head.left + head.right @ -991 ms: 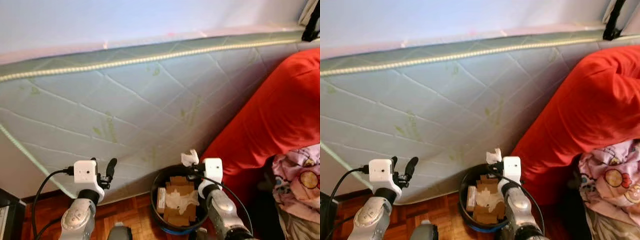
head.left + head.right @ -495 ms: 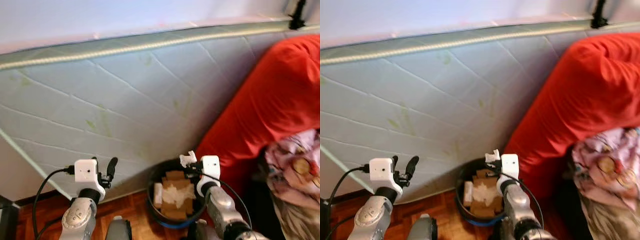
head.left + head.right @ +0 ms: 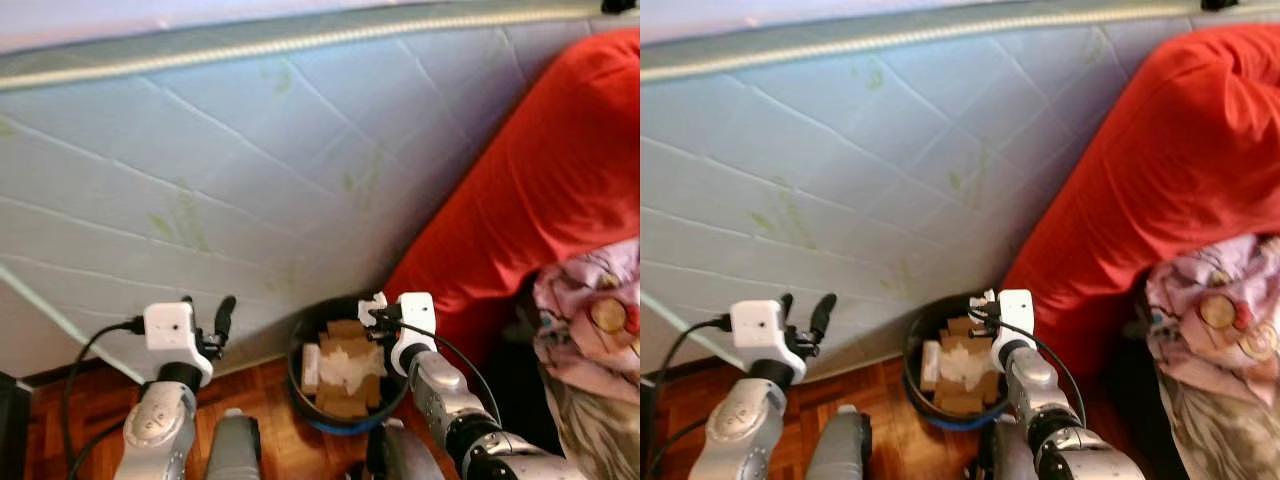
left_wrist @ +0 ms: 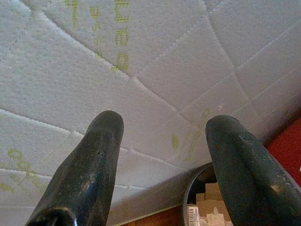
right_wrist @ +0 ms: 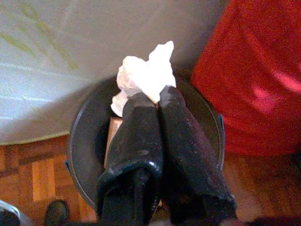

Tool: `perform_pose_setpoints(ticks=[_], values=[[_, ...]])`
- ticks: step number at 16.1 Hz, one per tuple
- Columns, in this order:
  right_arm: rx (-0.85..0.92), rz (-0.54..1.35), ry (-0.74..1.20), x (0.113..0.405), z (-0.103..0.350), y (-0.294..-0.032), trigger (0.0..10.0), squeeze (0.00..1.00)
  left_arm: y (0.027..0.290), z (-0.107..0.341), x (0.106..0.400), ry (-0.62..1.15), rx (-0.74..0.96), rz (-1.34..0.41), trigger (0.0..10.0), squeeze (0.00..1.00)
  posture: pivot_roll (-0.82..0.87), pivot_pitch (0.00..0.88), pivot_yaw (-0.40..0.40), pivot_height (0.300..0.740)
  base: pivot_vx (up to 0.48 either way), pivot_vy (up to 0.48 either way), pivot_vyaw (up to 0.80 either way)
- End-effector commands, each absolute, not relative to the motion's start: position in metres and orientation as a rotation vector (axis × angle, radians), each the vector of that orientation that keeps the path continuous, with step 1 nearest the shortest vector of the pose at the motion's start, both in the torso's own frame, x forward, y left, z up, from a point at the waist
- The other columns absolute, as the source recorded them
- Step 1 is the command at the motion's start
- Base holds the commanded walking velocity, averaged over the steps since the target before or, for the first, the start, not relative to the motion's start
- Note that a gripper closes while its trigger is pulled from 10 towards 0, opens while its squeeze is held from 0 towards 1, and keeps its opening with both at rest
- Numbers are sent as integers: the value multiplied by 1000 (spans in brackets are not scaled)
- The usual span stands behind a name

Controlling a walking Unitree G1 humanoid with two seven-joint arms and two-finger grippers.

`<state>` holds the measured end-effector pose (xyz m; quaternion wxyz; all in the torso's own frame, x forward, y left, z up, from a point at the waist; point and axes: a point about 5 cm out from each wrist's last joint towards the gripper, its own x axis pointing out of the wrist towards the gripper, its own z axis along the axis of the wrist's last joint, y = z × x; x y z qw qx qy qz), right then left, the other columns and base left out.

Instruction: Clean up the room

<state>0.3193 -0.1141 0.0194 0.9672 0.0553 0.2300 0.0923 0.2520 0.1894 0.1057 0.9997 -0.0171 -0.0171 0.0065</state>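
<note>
Fingers of the right gripper (image 5: 157, 96) are pinched tight on a crumpled white tissue (image 5: 145, 75), held directly above the black bin (image 3: 300, 345) containing cardboard scraps (image 3: 345, 352). The left gripper (image 4: 162, 141) is spread wide and empty, facing the propped mattress (image 3: 230, 170). A red cover (image 3: 540, 200) lies beside the bin.

**Mattress against the wall, parquet below**

I see a pale quilted mattress (image 3: 200, 170) leaning upright ahead of the gripper, a red cushion (image 3: 540, 190) to its right, patterned bedding (image 3: 590, 330) further right, and reddish wooden parquet floor (image 3: 90, 410) underneath, in soft daylight.
</note>
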Motion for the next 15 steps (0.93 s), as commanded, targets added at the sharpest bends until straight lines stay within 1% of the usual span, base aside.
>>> perform_pose_setpoints(ticks=[1, 5, 8, 11, 15], values=[[106, 187, 487, 321, 20, -113, 10000, 0, 190, 104, 246, -14, -47, 23, 10000, 0, 228, 290, -77, 640, 0, 0, 0], [137, 163, 510, 327, 25, -115, 10000, 0, 189, 118, 238, -38, -45, 47, 10000, 0, 263, 359, -91, 640, 0, 0, 0], [94, 181, 515, 334, 32, -113, 10000, 0, 188, 130, 233, -52, -59, 72, 10000, 0, 273, 393, -101, 640, 0, 0, 0], [106, 144, 533, 335, 32, -117, 10000, 0, 190, 132, 227, -42, -61, 83, 10000, 0, 280, 408, -105, 640, 0, 0, 0], [91, 189, 559, 331, 27, -114, 10000, 0, 190, 132, 223, -17, -55, 93, 10000, 0, 284, 419, -108, 640, 0, 0, 0]])
